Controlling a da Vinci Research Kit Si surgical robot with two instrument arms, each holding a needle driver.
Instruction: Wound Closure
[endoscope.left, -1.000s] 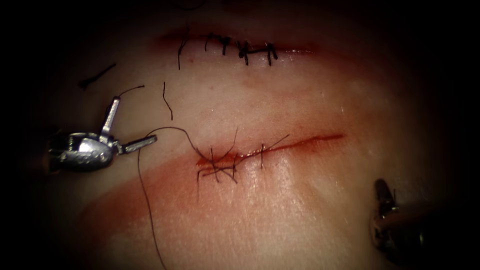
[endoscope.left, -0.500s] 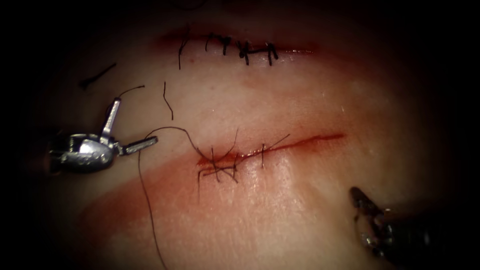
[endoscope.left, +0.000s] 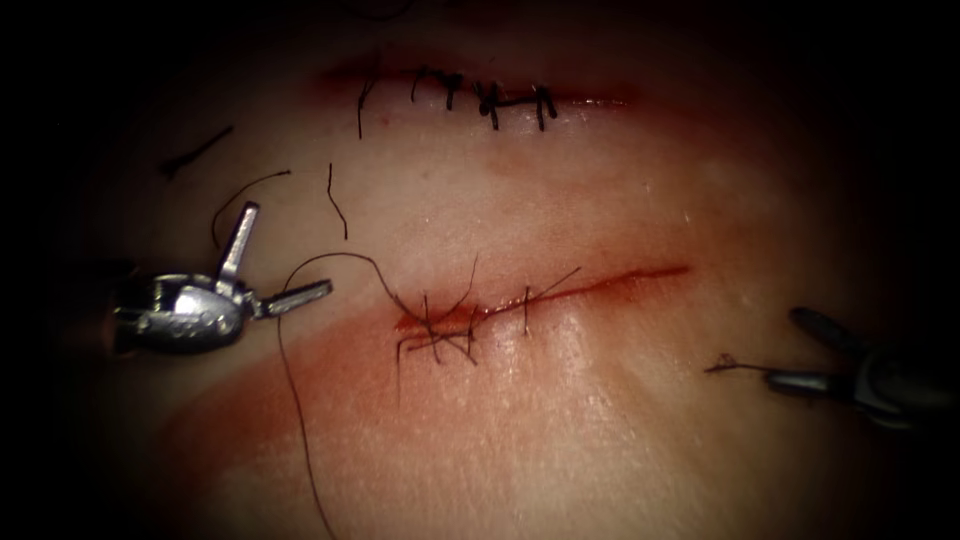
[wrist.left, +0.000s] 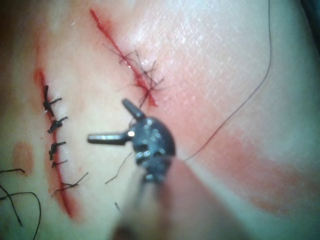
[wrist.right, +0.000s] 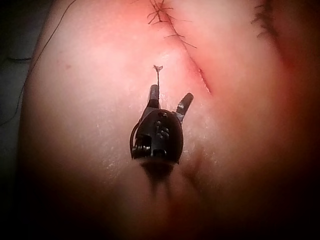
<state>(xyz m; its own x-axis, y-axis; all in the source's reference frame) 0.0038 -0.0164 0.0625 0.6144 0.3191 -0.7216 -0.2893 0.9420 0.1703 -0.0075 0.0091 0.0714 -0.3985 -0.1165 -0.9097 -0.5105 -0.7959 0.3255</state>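
On the tissue (endoscope.left: 600, 420) the cut (endoscope.left: 620, 280) runs left to right, with stitches (endoscope.left: 435, 330) knotted across its left part. A long thread (endoscope.left: 285, 360) leaves those stitches, arcs left and drops off the lower edge. My left tool (endoscope.left: 288, 248) hovers left of the cut, jaws spread wide, holding nothing; the left wrist view has it (wrist.left: 107, 120) just short of the stitches. My right tool (endoscope.left: 783, 347) lies right of the cut and below its end, jaws open. A short thread scrap (endoscope.left: 735, 367) sticks out from its lower jaw tip, as the right wrist view (wrist.right: 157, 75) also shows.
A second cut (endoscope.left: 485, 98) at the back is closed with dark stitches. Loose cut ends of thread (endoscope.left: 335, 200) lie between the two cuts, another (endoscope.left: 195, 152) at far left. Red fluid (endoscope.left: 330, 370) stains the tissue below the stitched part.
The right tool swung from pointing upward at the lower right to lying level, pointing left, higher up, with jaws now apart. The left tool shifted slightly right and down.
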